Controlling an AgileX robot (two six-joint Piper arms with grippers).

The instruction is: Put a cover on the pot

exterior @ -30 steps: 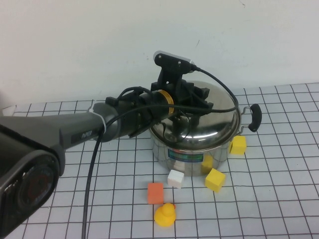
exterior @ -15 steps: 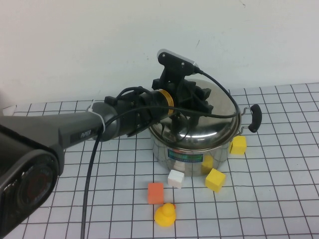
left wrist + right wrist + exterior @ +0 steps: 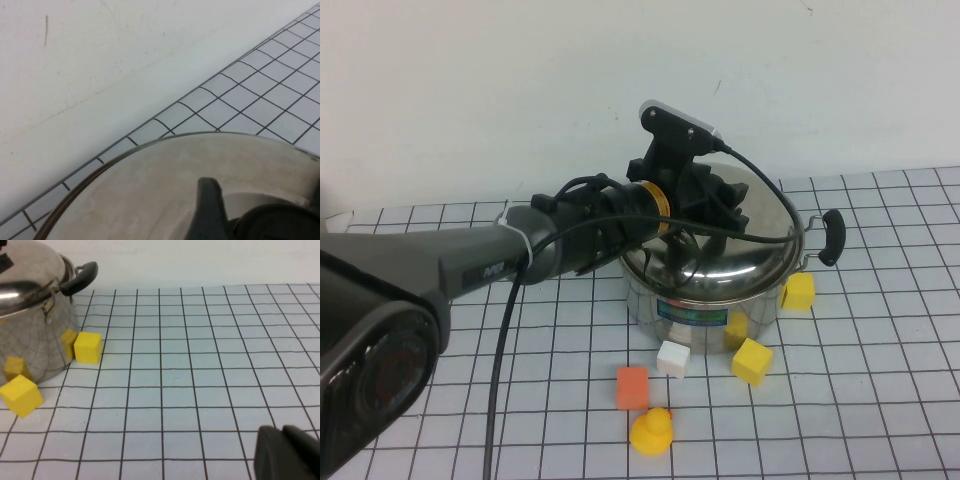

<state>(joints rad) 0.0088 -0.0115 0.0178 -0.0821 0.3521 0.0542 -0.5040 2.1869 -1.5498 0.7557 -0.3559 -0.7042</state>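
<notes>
The shiny steel pot [image 3: 705, 300] with a blue-green label [image 3: 685, 312] stands on the gridded table, one black handle [image 3: 832, 237] showing on its right. The domed steel lid [image 3: 760, 250] rests on its rim. My left gripper [image 3: 720, 205] is over the lid's middle, opening around the black knob. In the left wrist view one finger [image 3: 210, 200] sits against the knob [image 3: 280, 225] above the dome [image 3: 150, 190]. My right gripper [image 3: 285, 452] is shut and empty, low over the table well to the pot's right; the pot [image 3: 30, 340] shows in its view.
Two yellow cubes [image 3: 797, 290] [image 3: 751, 360] lie at the pot's right front. A white cube [image 3: 672, 357], an orange cube [image 3: 632, 388] and a yellow round toy [image 3: 651, 432] lie in front. The white wall [image 3: 520, 90] stands close behind the pot.
My left gripper has shifted slightly right and opened wider around the knob. The lid's right edge has stayed on the pot's rim. The blocks have not moved.
</notes>
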